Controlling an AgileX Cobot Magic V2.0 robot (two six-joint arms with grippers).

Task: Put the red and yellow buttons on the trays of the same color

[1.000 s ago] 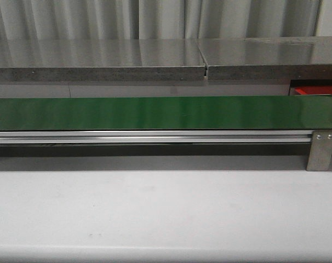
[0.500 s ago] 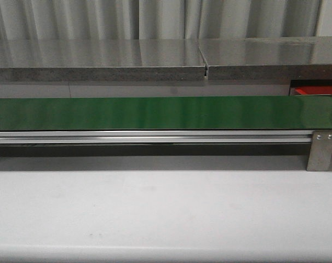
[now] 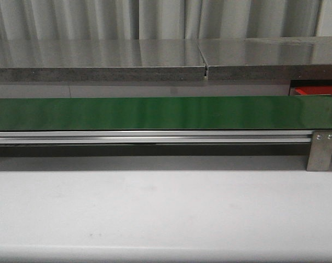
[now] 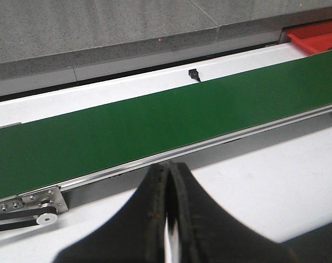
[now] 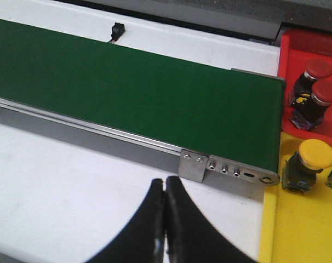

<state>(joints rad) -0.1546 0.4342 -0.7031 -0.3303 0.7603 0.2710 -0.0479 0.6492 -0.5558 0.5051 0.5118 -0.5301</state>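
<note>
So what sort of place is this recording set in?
Likely a lab mock-up of a factory sorting station: a green conveyor belt on an aluminium frame crosses a white table, and a red tray and yellow tray at its end hold matching push buttons.

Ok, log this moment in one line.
green conveyor belt: bare | left gripper: shut, empty | right gripper: shut, empty | red-capped buttons: in red tray

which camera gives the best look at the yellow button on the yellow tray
The right wrist view: the yellow button stands in plain sight on the yellow tray, past the conveyor belt end. The front and left wrist views do not show it.
</note>
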